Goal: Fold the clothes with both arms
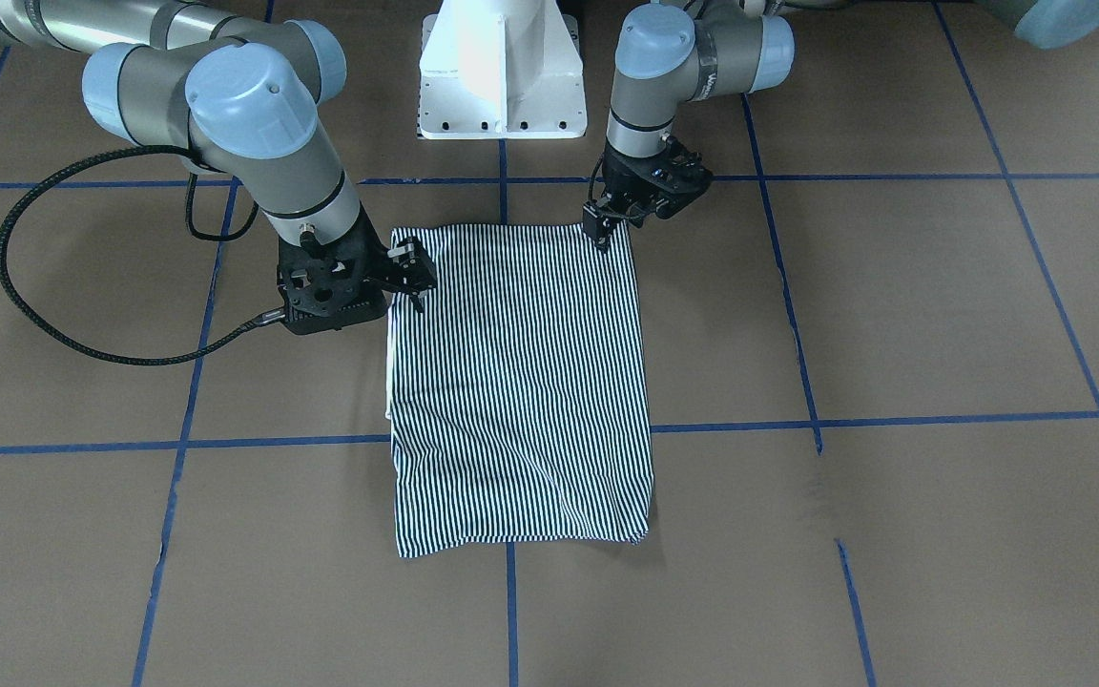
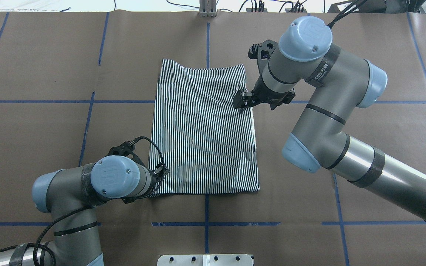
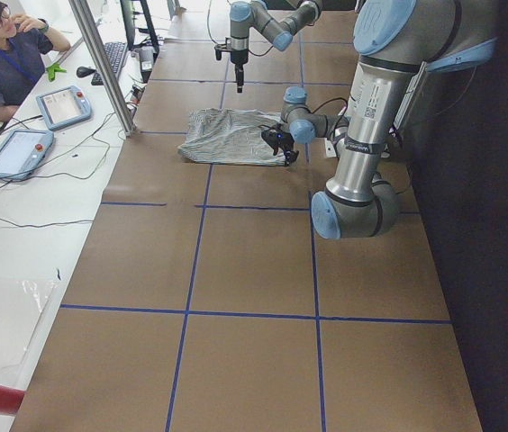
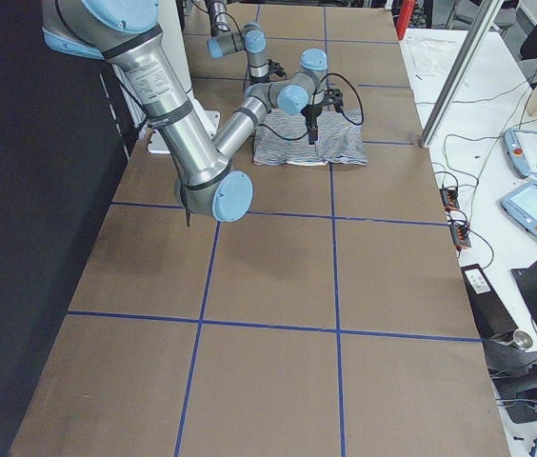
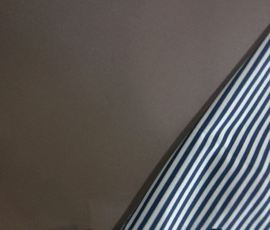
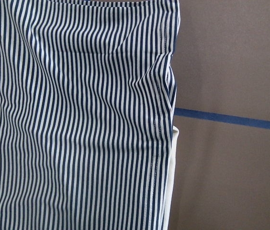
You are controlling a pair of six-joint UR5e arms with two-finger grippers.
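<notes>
Lying flat on table [image 1: 893, 286]: shirt [image 1: 521, 382], striped rectangle, softly rippled. My left end effector [image 1: 601, 236] at corner, right end effector [image 1: 414, 284] at edge; grips: cannot tell.

My table [image 2: 31, 147] is brown and marked into squares by blue tape lines [image 2: 124, 101]. The striped shirt [image 2: 203, 129] lies flat near its middle, folded into a rectangle over a tape crossing.
</notes>
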